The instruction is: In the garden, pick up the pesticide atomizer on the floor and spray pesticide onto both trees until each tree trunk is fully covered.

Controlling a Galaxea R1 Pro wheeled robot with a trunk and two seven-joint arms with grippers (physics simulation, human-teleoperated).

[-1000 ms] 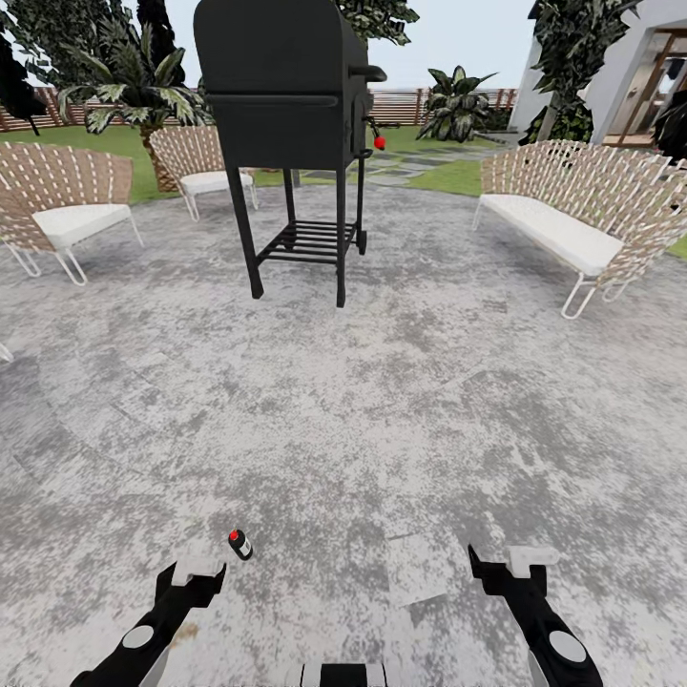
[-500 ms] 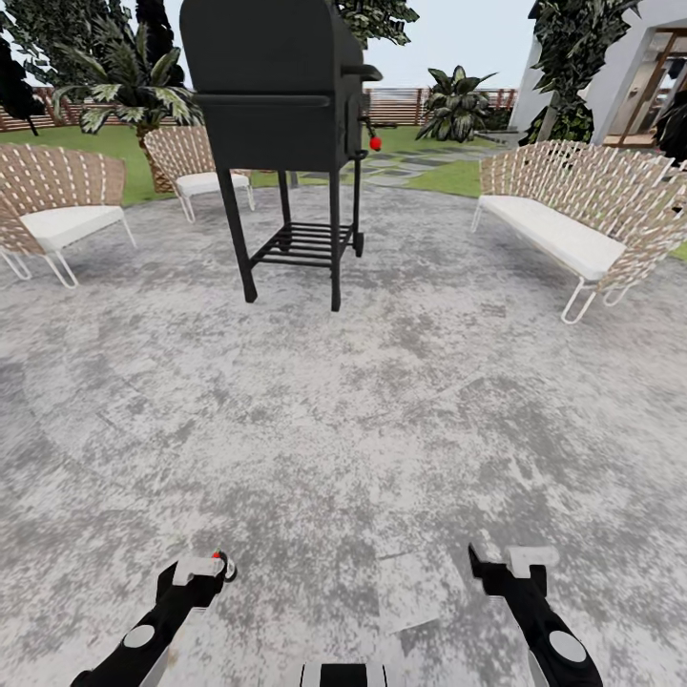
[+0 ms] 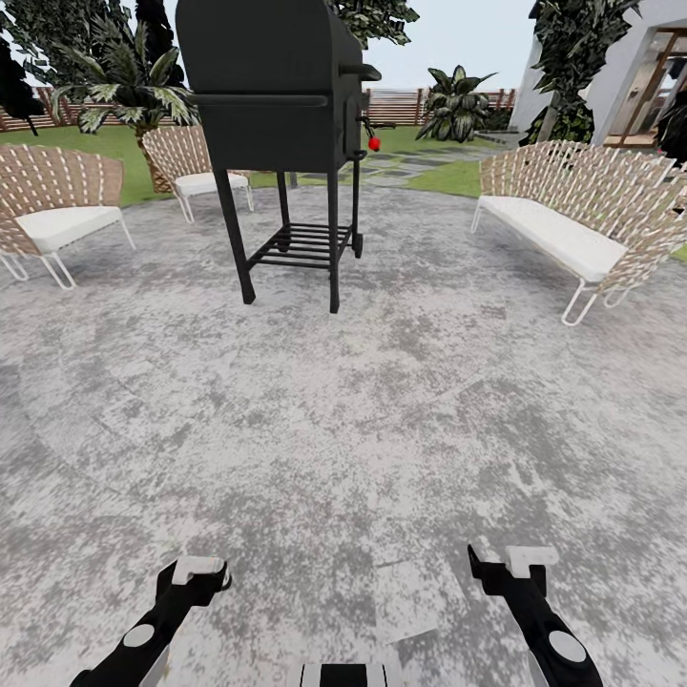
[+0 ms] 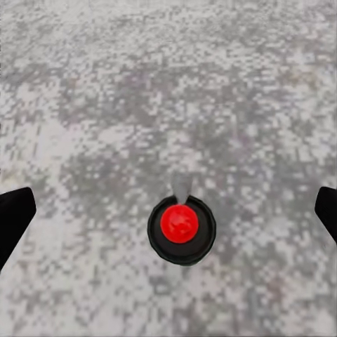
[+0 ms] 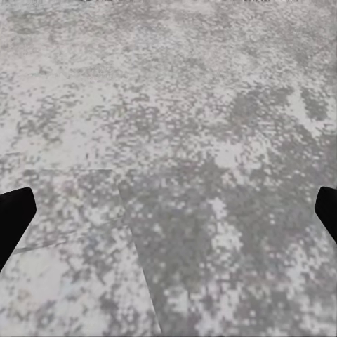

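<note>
— Looking down from the head, how do the arms sit?
— Both reach forward low over the grey stone paving (image 3: 382,429). The left hand (image 3: 196,572) and the right hand (image 3: 506,563) hang side by side, well apart, each pointing down at the floor.
— Spread or pinching?
— Each wrist view shows dark fingertips (image 4: 14,217) at opposite edges, so both are spread wide and hold nothing.
— And the pesticide atomizer (image 4: 181,229)?
— Standing upright on the paving directly beneath the left hand, between its fingers and not touching them: a black body with a red cap, seen from above.
— Beyond that?
— A black grill (image 3: 277,124) ahead, flanked by wicker seats (image 3: 572,210).
</note>
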